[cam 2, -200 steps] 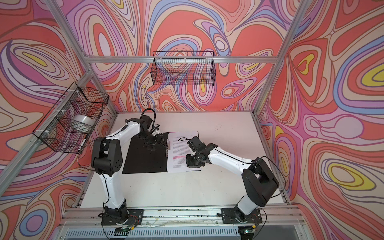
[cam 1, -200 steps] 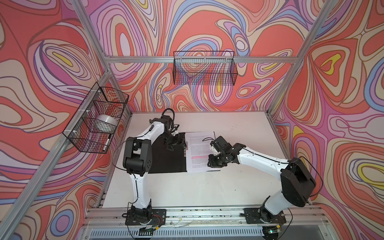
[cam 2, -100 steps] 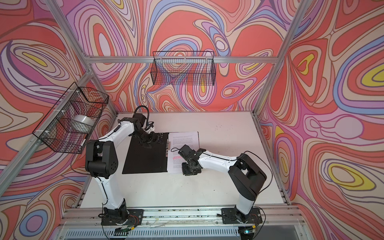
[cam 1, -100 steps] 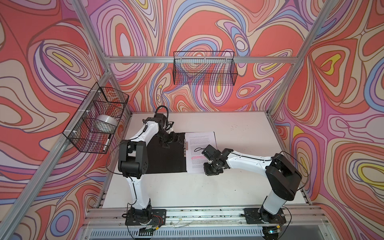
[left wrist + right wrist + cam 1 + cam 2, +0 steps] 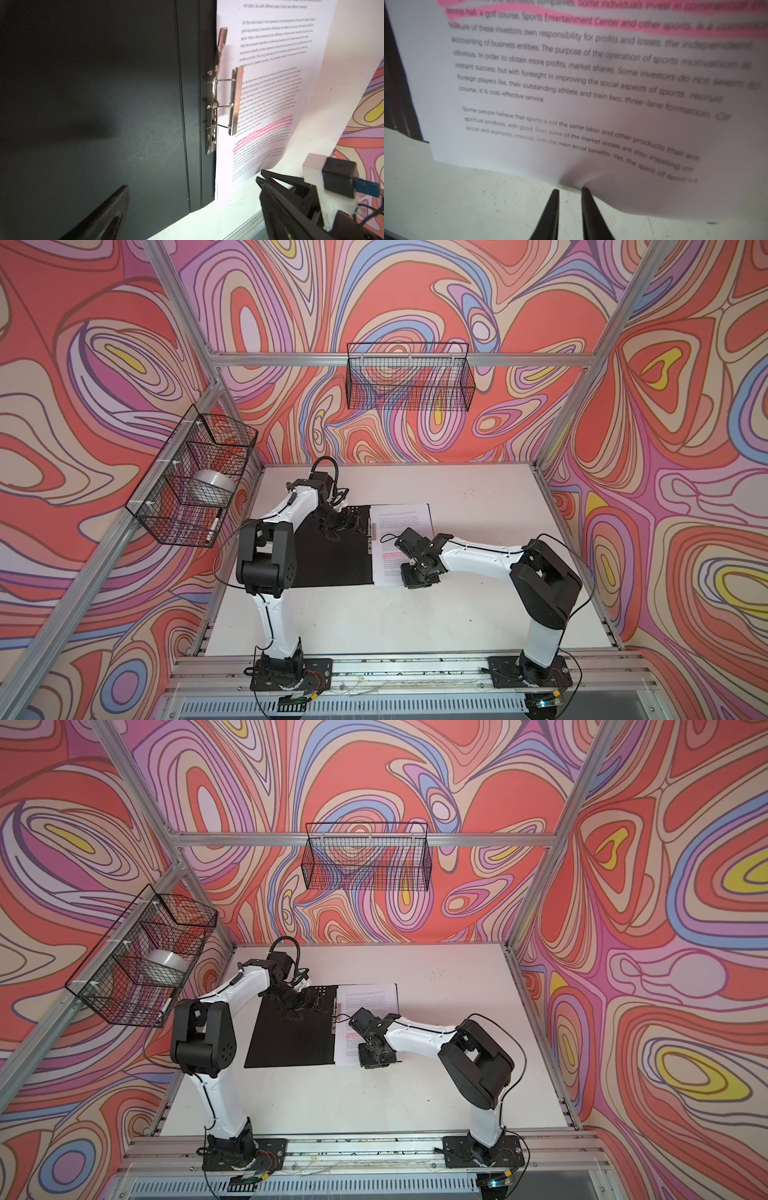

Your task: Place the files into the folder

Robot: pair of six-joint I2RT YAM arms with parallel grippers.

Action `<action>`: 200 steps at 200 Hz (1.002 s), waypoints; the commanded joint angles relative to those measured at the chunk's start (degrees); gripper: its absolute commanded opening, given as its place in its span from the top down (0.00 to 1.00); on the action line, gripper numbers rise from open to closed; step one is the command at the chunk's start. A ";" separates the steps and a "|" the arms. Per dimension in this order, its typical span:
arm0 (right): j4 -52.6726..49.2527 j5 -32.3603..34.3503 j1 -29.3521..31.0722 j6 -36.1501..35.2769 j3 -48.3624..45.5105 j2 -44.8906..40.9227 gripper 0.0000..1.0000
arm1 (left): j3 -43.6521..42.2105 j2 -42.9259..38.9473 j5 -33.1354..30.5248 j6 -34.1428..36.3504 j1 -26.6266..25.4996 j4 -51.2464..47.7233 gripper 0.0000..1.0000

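Observation:
The folder lies open on the table, black inside up. The files, white sheets with a pink band, rest on its right half. In the left wrist view the metal spine clip stands raised over the files. My left gripper hovers wide open over the far part of the folder. My right gripper is down at the files' near edge. Its fingers stand a narrow gap apart with bare table between. One fingertip touches the buckled edge of the files.
A wire basket on the left wall holds a white bowl. Another wire basket hangs on the back wall. The white table stretches toward the aluminium front rail.
My right gripper has moved from over the middle of the files toward me and down to their near edge. The left gripper has hardly shifted.

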 commanded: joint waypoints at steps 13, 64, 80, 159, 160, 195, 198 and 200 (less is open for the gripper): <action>-1.59 1.81 0.31 -0.77 3.26 1.25 0.79 | -0.47 0.45 0.97 0.82 0.12 0.54 0.03; -0.77 -3.03 3.15 -1.53 5.36 0.72 0.79 | -2.43 0.22 0.25 -0.05 0.13 1.40 0.03; -0.37 -4.57 4.64 -1.40 6.66 1.75 0.79 | -3.26 -0.13 0.16 -0.30 0.52 1.88 0.03; 4.47 -9.93 8.39 -0.52 11.37 9.12 0.79 | -4.67 0.17 1.14 -0.41 1.78 2.41 0.03; 4.50 -9.93 8.42 -0.50 11.43 9.19 0.79 | -4.68 0.10 1.13 -0.41 1.79 2.44 0.03; 3.35 -8.71 8.61 -0.66 13.44 11.38 0.79 | -4.96 0.00 1.42 -0.41 1.89 2.70 0.03; 3.09 -8.44 8.61 -0.72 13.61 11.56 0.79 | -4.97 0.02 1.43 -0.41 1.89 2.66 0.03; 2.92 -8.30 8.55 -0.67 13.71 11.68 0.79 | -5.03 0.03 1.39 -0.41 1.89 2.65 0.03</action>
